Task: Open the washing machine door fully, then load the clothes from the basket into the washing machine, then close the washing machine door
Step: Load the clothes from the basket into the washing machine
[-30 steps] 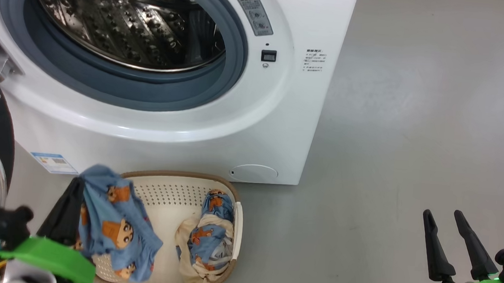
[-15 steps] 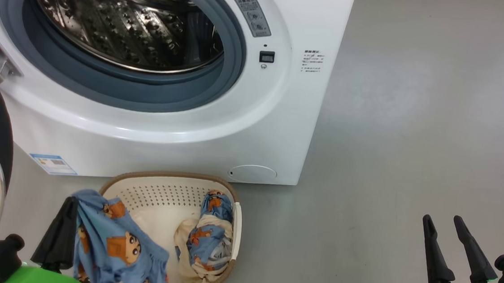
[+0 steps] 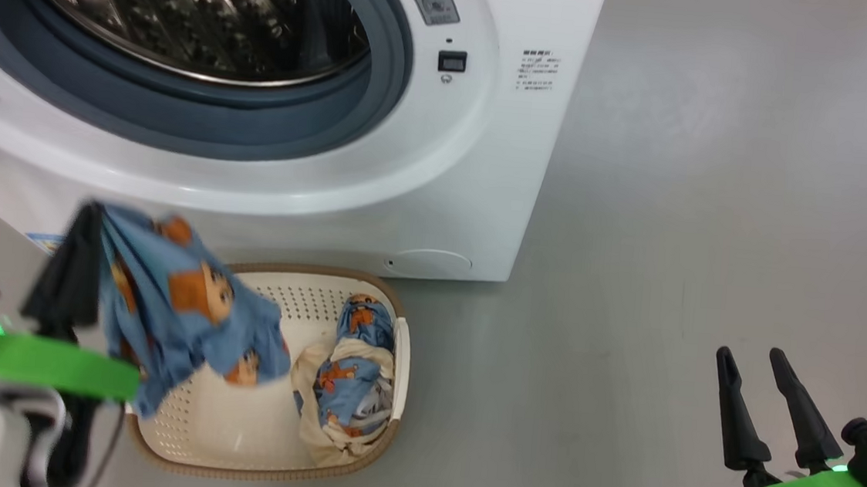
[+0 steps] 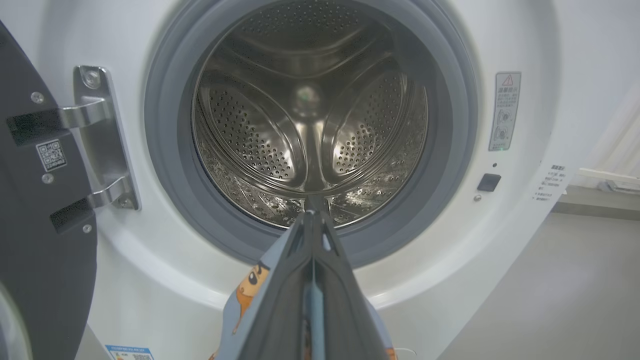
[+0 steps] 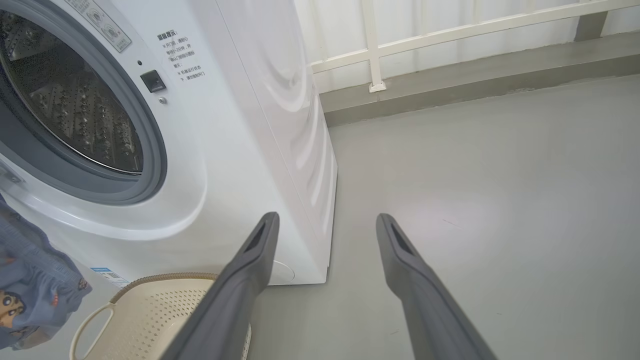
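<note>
Pinched shut in the left gripper [image 3: 90, 215]: one blue bear-print bundle [image 3: 181, 301], hanging down and rightward from the fingers, its long axis sloping toward the basket [image 3: 218, 420]. Held in the air over the basket's left end, just in front of the washing machine [image 3: 478, 162]. Aimed, along the closed fingers, at the lower rim of the open steel drum [image 4: 310, 115] and its grey-blue seal [image 4: 170, 165]. Standing wide open at the left, on a metal hinge [image 4: 102, 135]: the black door [image 4: 40, 240]. Lying in the basket's right end, lengthwise front to back: the second bundle [image 3: 349, 376], blue and cream. Spread wide and holding nothing, low at the right over bare grey floor [image 3: 714, 219], well apart from the basket: the right gripper [image 3: 750, 352], fingers tilted up and slightly left. Beyond the machine, a white railing [image 5: 372, 45] along the wall.
</note>
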Motion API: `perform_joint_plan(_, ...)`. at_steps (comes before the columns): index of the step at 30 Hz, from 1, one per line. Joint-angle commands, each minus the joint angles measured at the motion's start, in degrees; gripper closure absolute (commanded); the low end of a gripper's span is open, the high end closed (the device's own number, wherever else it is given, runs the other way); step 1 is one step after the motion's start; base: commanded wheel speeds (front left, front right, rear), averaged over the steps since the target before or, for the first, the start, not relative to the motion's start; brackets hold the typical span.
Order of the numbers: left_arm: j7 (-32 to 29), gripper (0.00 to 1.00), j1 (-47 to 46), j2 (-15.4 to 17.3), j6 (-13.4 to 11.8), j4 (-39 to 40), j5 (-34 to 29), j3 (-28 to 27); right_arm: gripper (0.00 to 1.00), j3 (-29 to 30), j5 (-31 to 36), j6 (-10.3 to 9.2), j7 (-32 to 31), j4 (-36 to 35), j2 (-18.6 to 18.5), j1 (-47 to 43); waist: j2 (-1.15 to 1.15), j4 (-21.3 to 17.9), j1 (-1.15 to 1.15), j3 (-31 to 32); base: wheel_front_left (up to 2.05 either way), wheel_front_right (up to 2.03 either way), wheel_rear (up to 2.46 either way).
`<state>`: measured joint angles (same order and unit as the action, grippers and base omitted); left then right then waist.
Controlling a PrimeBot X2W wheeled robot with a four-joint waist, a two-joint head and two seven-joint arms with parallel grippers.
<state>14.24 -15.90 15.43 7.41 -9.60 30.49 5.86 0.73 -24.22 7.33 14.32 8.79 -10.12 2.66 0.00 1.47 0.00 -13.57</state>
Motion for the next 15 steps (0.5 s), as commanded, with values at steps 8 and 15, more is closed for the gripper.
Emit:
perform_joint_plan(8,0.8,1.0,-19.7,5.3,0.1,-3.9,-0.4,-0.6,0.0,-2.5,1.1,0.16,0.7,-1.8,1.0,4.6,0.0,-1.7,0.0,-6.7,0.0,0.0,0.0)
perform_joint_plan(15,0.8,1.0,-34.5,6.3,0.1,-12.0,-0.5,-0.4,0.0,-3.4,1.6,0.16,0.7,-2.1,1.8,7.1,0.0,-3.2,0.0,-10.6,0.0,0.0,0.0)
